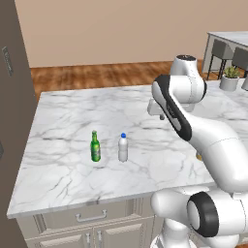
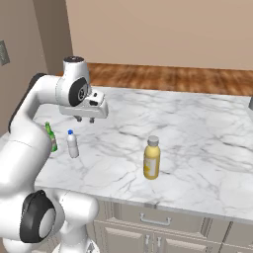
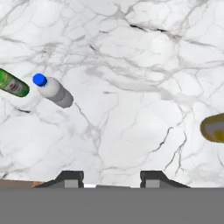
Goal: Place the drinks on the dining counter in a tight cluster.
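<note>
Three drinks stand on a marble-topped cabinet (image 1: 68,116) with drawers. The slim green bottle (image 1: 95,147) (image 2: 50,137) (image 3: 13,84) and the clear blue-capped bottle (image 1: 123,148) (image 2: 72,144) (image 3: 54,91) stand close together near its left front. The yellow juice bottle (image 2: 151,158) (image 3: 213,128) stands apart to their right, mostly behind my arm in the left base view. My gripper (image 2: 85,120) (image 3: 111,178) hovers open above the marble, to the right of the clear bottle, holding nothing. The dining counter (image 1: 232,36), a pale slab with grey stools, shows at the far back right.
A tall dark cabinet (image 1: 12,97) rises against the marble top's left end. A small potted plant (image 1: 229,77) sits at the back right. Wooden floor (image 1: 97,72) lies beyond the far edge. Bare marble (image 2: 197,128) spreads to the right of the juice bottle.
</note>
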